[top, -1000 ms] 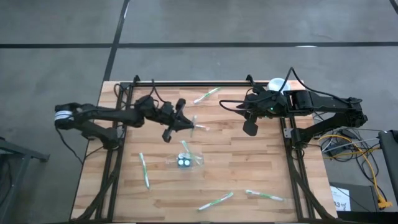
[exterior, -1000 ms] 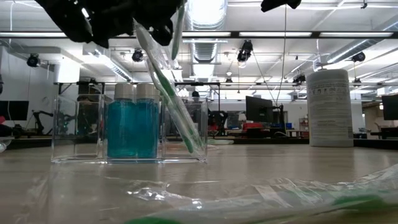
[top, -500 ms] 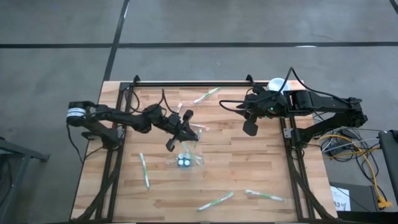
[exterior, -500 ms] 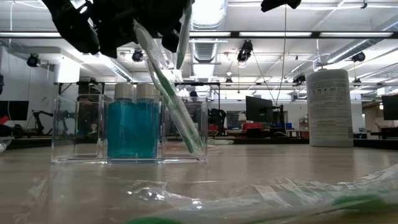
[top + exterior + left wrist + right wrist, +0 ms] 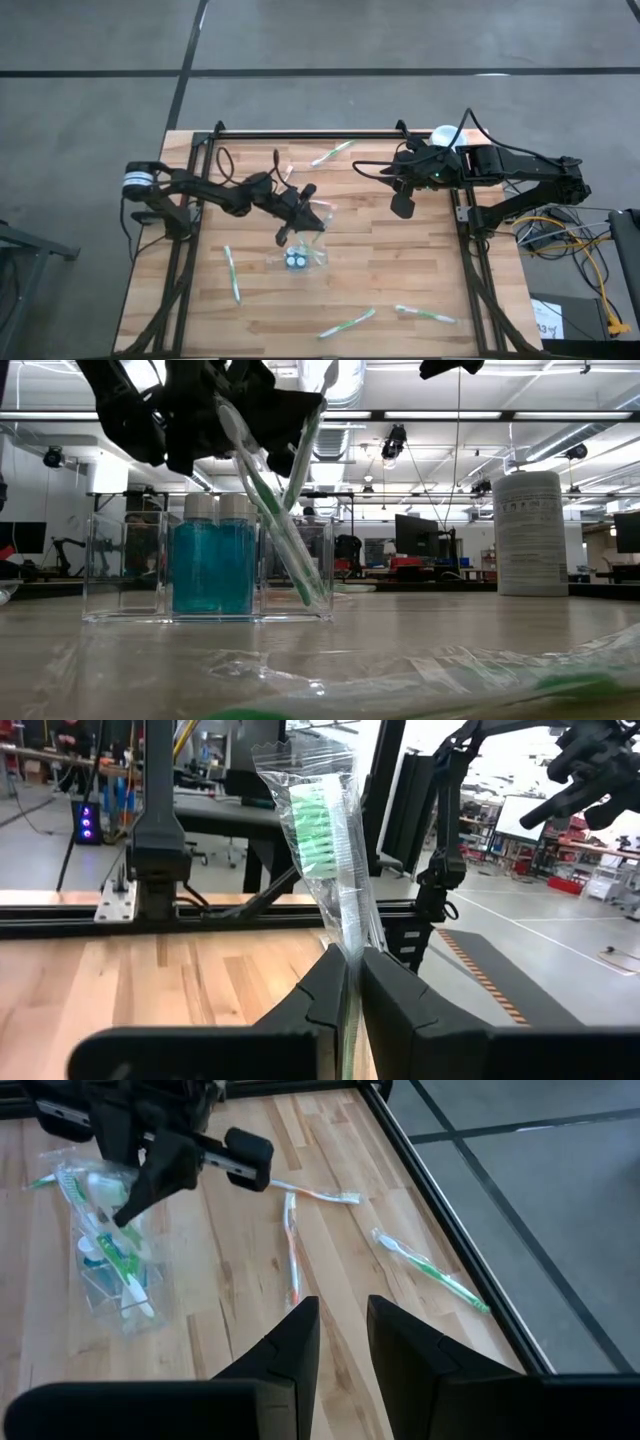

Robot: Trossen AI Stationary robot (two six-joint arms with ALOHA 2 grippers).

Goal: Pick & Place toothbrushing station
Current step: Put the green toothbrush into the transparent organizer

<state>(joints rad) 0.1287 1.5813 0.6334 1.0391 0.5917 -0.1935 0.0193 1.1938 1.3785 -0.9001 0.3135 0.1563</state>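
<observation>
Over the clear holder [image 5: 205, 565] at mid-desk [image 5: 400, 280], the left gripper [image 5: 298, 213] has its jaws pinched shut on a wrapped green toothbrush [image 5: 325, 840] standing upright between them, while the right gripper [image 5: 402, 205] hangs apart, slightly parted, empty.

I can read no words, brands or numbers anywhere on the desk. The white canister [image 5: 529, 532] carries a printed label, but its lines are too small to make out. The toothbrush wrapper [image 5: 322, 830] shows no print.
</observation>
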